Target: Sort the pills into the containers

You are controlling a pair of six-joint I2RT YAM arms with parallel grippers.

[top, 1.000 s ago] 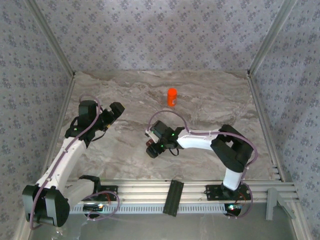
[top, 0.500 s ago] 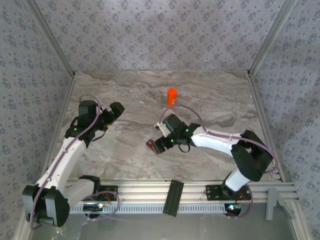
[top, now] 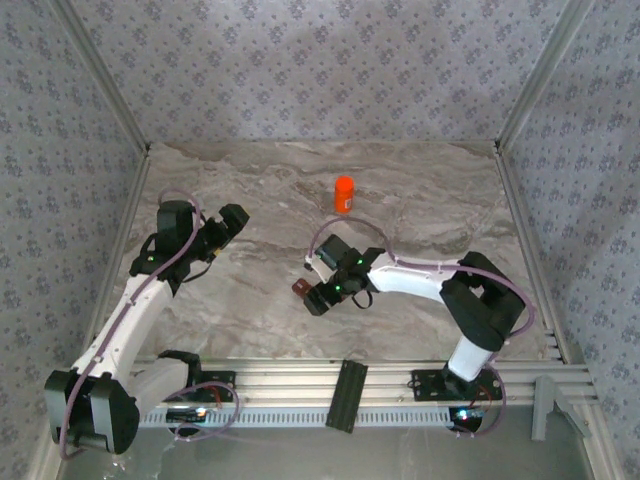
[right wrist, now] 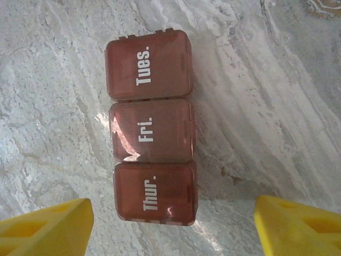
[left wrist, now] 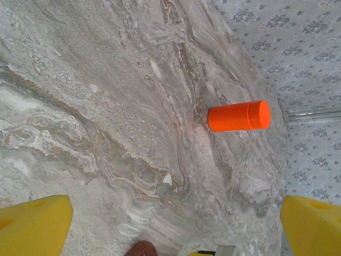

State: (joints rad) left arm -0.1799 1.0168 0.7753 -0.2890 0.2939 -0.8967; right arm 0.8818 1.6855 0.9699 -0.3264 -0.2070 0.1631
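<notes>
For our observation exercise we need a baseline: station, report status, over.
Grippers: left gripper open, facing orange bottle; right gripper open over containers, Thur. end between fingers, no contact. Three lids shut. Nothing blocking.

white arms (top: 130, 310), black joints (top: 480, 312), lilac cables (top: 186, 196), yellow gripper fingers (right wrist: 45, 229).

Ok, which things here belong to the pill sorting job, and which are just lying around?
For the job: pill organizer, three shut compartments marked Tues., Fri., Thur.; orange bottle, capped, probably the pill supply.
Lying about: black strip and grey bracket by the near rail.
</notes>
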